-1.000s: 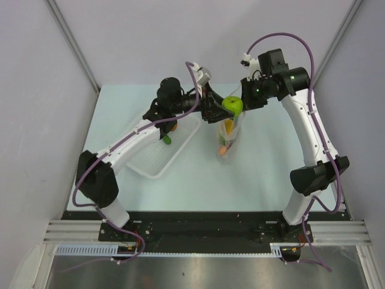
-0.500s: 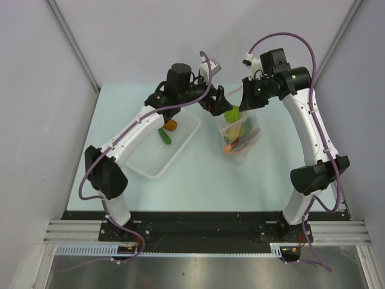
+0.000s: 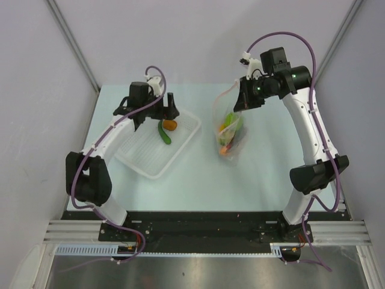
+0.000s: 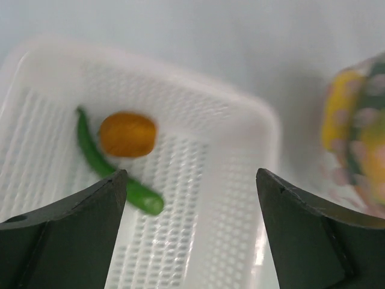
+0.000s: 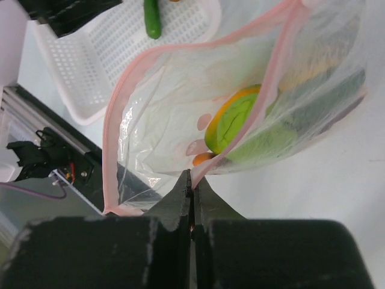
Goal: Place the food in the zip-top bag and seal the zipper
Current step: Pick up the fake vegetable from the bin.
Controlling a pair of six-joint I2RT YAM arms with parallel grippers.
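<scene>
Top external view, nearest first: the pale table [image 3: 198, 180] carries the white tray [image 3: 147, 161] on the left, lying at an angle. The zip-top bag [image 3: 230, 135] is to its right, apart from it. In the far half of the tray I see two pieces of food, the green cucumber [image 3: 165, 135] and the orange piece [image 3: 170, 125] just beyond it. The left gripper [image 3: 157, 114] hangs over that far end. Farther right, the right gripper [image 3: 239, 103] holds the bag up by its mouth. I cannot tell whether the bag's bottom rests on the table.

My left wrist view adds that the left jaws stand wide apart, holding nothing. The orange piece [image 4: 127, 134] and cucumber [image 4: 90, 150] lie ahead of the left finger, and the tray's right rim [image 4: 264, 129] stands between them and the blurred bag [image 4: 355, 138].

Only my right wrist view shows the grip: jaws pressed together on the bag's mouth edge. The zipper [image 5: 107, 168] gapes in an open loop, and the lime-green ball [image 5: 237, 123] sits inside among other pieces.
</scene>
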